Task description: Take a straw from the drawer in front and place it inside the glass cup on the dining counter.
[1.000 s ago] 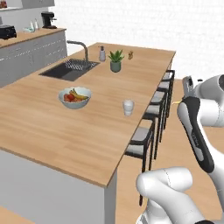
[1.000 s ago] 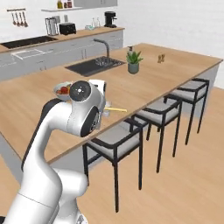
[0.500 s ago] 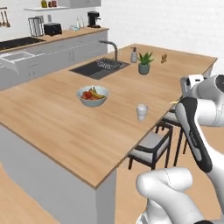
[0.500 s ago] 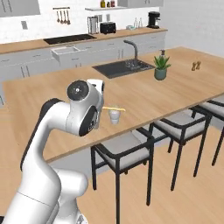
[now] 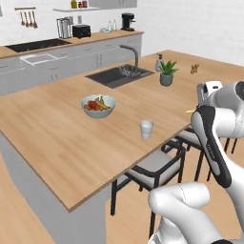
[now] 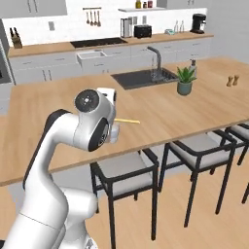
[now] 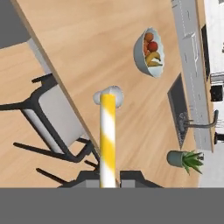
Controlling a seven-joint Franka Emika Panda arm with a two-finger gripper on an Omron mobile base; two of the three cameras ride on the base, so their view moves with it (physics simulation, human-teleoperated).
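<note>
My gripper (image 7: 108, 177) is shut on the straw (image 7: 108, 135), a thin yellow-and-white stick that points away from the hand. In the hand view its far tip overlaps the glass cup (image 7: 114, 94), a small whitish tumbler near the edge of the dining counter (image 7: 100, 39). From the left base the glass cup (image 5: 146, 129) stands upright near the counter's edge, with the straw (image 5: 190, 111) held level off that edge to its right, apart from it. From the right base the straw (image 6: 127, 121) sticks out of the gripper (image 6: 115, 121) over the dining counter (image 6: 194, 112). The drawer stands open in the back counter.
A bowl of fruit (image 5: 98, 106) stands on the counter behind the cup. A dark inset sink (image 5: 119, 75) with a faucet and a potted plant (image 5: 166, 75) lie further back. Black-framed stools (image 6: 124, 170) line the counter's near side.
The whole picture has shifted in both base views, so the base has moved along the counter. The straw stays in the shut gripper, and the cup and bowl keep their places on the counter.
</note>
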